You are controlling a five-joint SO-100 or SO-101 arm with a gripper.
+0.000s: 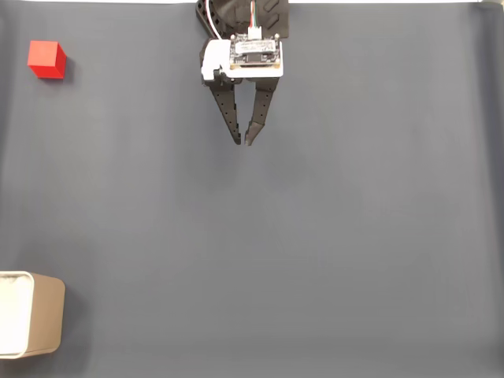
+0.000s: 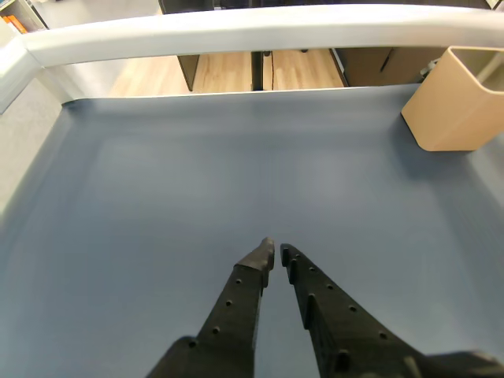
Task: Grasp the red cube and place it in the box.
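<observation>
While the jaws sit nearly closed and empty, the red cube (image 1: 46,59) lies square-on, well apart.

Two slim black tapering jaws, each dotted with a row of small round holes, are seen in both views. In the fixed view, a white housing (image 1: 213,61) and a small circuit board (image 1: 256,53) with red, green and white wires are carried above them.

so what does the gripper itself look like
The gripper has two black tapered fingers with rows of small holes. Above them sits a white mount carrying a small circuit board, with red, green and white wires running up to the black arm.
</observation>
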